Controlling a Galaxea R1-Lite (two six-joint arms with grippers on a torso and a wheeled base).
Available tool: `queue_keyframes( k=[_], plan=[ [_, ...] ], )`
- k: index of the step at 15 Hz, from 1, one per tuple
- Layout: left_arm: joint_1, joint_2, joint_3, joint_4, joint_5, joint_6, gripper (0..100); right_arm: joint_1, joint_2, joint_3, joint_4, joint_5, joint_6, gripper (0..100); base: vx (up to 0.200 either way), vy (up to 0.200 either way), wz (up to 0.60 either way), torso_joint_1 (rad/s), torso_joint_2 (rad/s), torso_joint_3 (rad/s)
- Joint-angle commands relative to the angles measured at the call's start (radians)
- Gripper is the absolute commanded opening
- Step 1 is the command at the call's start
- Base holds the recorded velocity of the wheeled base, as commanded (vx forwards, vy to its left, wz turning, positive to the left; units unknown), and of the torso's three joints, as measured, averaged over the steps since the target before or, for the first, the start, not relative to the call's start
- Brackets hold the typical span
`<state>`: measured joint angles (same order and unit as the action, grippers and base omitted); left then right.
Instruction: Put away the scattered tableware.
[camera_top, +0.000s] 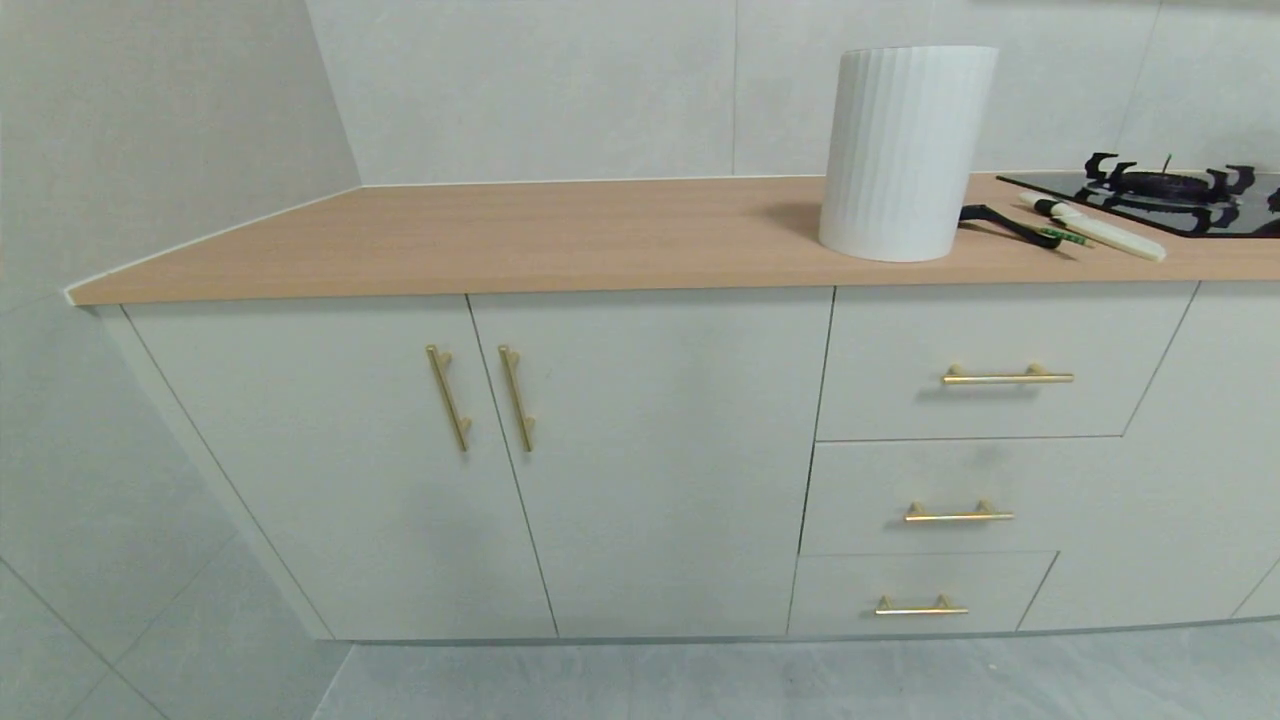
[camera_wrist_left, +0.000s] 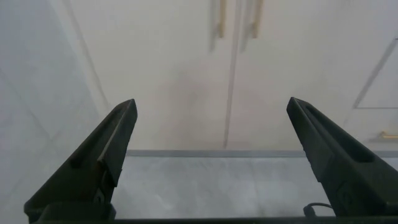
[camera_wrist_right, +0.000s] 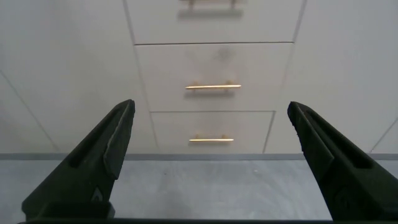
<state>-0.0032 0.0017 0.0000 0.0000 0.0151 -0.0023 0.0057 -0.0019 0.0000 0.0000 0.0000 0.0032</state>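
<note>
Tableware lay on the counter (camera_top: 500, 235) just right of the holder (camera_top: 905, 150): a black-handled tool (camera_top: 1000, 220) at its base, a cream piece (camera_top: 1095, 228) beyond that, and a thin green item (camera_top: 1066, 236) between them. Their exact kinds could not be told, and the holder's inside was hidden. The left gripper (camera_wrist_left: 211, 102) hung spread wide and empty, well below the holder and facing the doors (camera_wrist_left: 186, 62). The right gripper (camera_wrist_right: 210, 106), equally open and empty, faced the drawers (camera_wrist_right: 214, 78) beneath the holder. Likely risks: arms rising from so low could catch the counter lip or drawer handles. The pieces lay flat and bunched, so a pinch might slip or drag a neighbour. The tall holder could tip if nudged.
</note>
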Motion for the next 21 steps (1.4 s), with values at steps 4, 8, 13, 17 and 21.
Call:
queue_keyframes(
  k=[4,8,13,17,21],
  plan=[
    [0.000,0.001,0.000,0.000,0.000,-0.001,100,0.000,0.002,0.000,0.000,0.000,0.000,100,0.000,-0.150,0.00,0.002,0.00,-0.001],
    [0.000,0.001,0.000,0.000,0.000,-0.001,100,0.000,0.002,0.000,0.000,0.000,0.000,100,0.000,0.000,0.00,0.000,0.00,0.000],
    [0.000,0.001,0.000,0.000,0.000,-0.001,100,0.000,0.002,0.000,0.000,0.000,0.000,100,0.000,0.000,0.00,0.000,0.00,0.000],
    [0.000,0.001,0.000,0.000,0.000,-0.001,100,0.000,0.002,0.000,0.000,0.000,0.000,100,0.000,0.000,0.00,0.000,0.00,0.000],
    [0.000,0.001,0.000,0.000,0.000,-0.001,100,0.000,0.002,0.000,0.000,0.000,0.000,100,0.000,0.000,0.00,0.000,0.00,0.000]
  ],
)
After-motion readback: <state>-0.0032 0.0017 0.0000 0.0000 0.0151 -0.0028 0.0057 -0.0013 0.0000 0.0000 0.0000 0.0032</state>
